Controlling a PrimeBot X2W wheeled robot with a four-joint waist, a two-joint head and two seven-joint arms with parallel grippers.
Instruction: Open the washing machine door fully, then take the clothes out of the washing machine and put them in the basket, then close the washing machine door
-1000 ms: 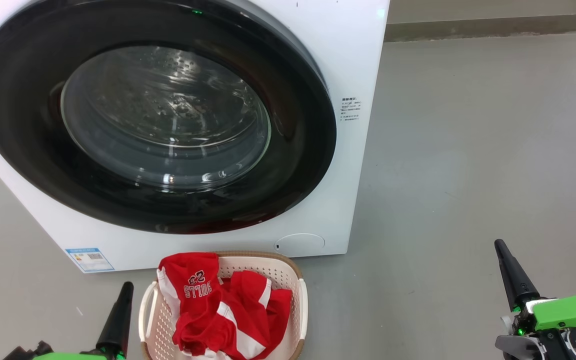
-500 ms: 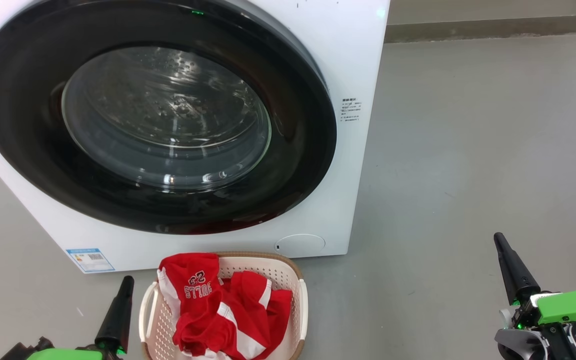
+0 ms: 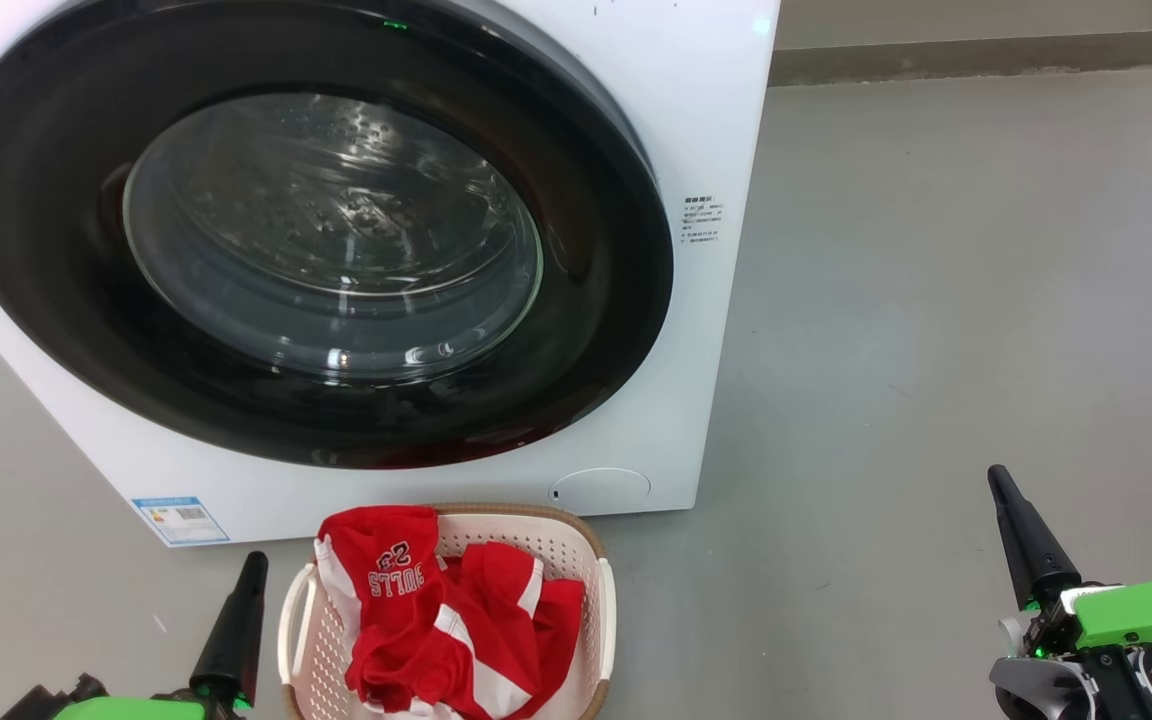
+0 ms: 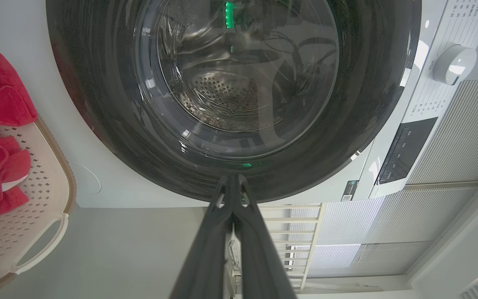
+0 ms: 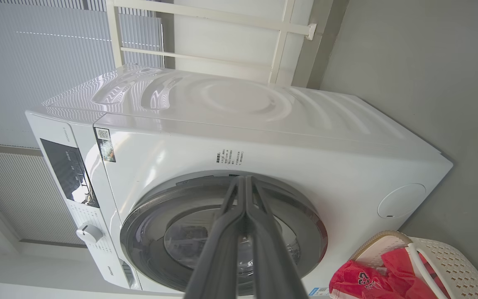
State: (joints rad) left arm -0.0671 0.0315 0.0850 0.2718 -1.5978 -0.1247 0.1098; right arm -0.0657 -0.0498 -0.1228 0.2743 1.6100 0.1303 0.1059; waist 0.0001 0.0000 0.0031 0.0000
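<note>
Washing machine door [image 3: 598, 300] shut. Clothes [image 3: 446, 625] heaped in basket [image 3: 604, 600] on floor [image 3: 936, 300] just in front. Left tool [image 3: 254, 566] and right tool [image 3: 998, 482] both clenched, empty.

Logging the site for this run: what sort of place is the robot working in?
Probably a home laundry corner or a test room: a white front-loading washing machine on a bare grey floor, a basket of red clothes before it, and pleated window blinds behind.

The shut door [image 3: 316, 240] blocks the drum, the basket [image 3: 566, 545] sits just before the washer [image 3: 706, 100], and open floor [image 3: 936, 300] stretches wide to the washer's right.
</note>
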